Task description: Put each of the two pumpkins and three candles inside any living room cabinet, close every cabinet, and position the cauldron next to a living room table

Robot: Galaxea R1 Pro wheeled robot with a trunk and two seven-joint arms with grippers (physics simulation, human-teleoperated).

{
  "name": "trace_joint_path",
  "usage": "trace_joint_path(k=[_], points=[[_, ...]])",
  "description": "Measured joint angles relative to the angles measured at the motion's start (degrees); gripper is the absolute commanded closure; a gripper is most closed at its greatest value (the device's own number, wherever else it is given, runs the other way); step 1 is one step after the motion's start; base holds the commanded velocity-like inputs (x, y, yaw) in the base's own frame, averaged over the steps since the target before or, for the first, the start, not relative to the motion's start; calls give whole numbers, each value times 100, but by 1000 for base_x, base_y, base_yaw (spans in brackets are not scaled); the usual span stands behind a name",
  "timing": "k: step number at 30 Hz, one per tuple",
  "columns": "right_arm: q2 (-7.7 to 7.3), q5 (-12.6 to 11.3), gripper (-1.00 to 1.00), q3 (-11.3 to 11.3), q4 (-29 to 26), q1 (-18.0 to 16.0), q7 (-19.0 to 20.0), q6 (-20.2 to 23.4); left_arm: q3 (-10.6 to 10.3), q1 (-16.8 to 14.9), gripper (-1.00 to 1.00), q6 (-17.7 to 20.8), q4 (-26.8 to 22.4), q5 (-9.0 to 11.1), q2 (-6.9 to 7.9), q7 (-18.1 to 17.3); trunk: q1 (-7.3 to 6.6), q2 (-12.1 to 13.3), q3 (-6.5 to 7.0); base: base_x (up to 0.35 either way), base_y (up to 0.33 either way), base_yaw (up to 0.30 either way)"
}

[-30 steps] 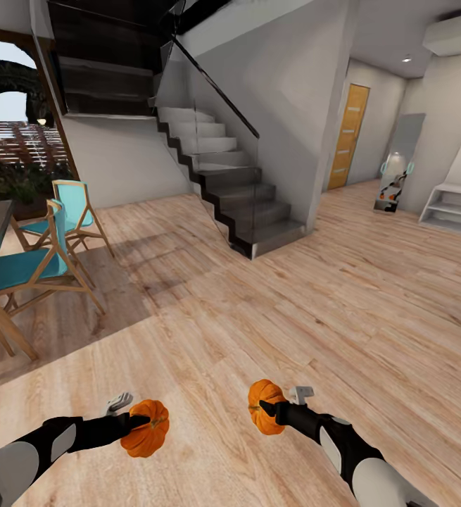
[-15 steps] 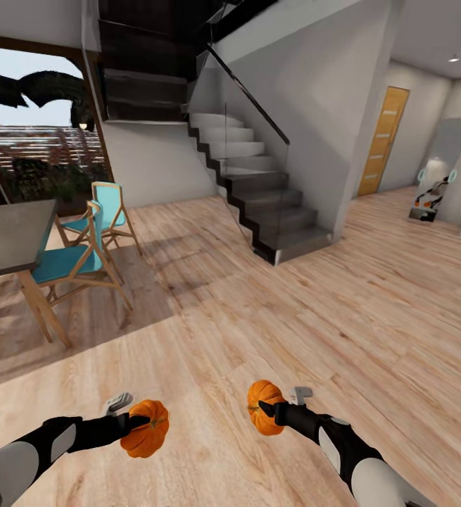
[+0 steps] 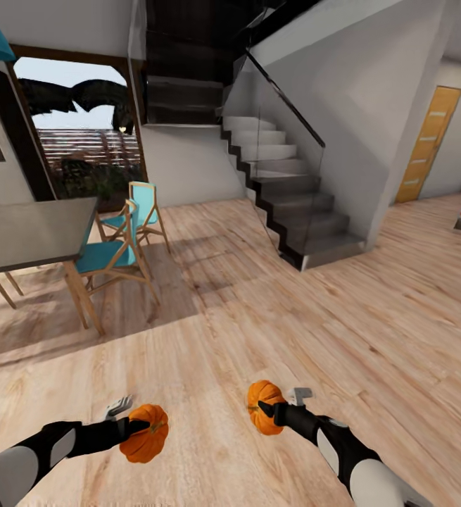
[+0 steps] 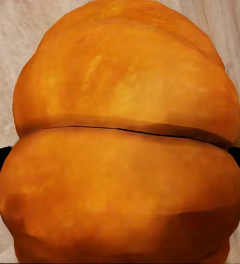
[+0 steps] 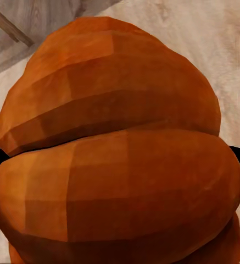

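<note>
Each pincer is clenched on a squat ribbed orange pumpkin, left pincer and right pincer, above the wood floor; a jolt in transit could shake either fruit loose.

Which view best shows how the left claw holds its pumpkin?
Head view: the left claw and its pumpkin show whole above the floor. The left wrist view gives mostly orange skin; the right wrist view shows the other pumpkin.

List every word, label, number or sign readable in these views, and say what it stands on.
None. No readable text on the left pumpkin, the right pumpkin, either gripper, left or right, the dining table, the blue chairs, the staircase or the orange door.
</note>
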Motion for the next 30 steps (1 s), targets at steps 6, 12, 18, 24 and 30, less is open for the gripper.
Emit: trace_joint_path(k=[6,12,18,24,30], points=[[10,134,100,13,315,0,-283,-466,5,83,100,-92,2,25,-130,431,0,0,1,0,0,287],[22,392,100,2,330,0,-772,-501,30,158,100,-576,120,43,-199,568,0,0,1,0,0,288],[22,402,100,8,341,0,-852,-505,15,177,100,-897,273,36,-284,572,0,0,1,0,0,288],[23,425,100,16,445,1,-870,-508,16,181,100,-908,283,36,-287,572,0,0,1,0,0,288],[23,425,100,12,456,0,-871,-512,11,181,100,-909,288,35,-283,572,0,0,1,0,0,289]])
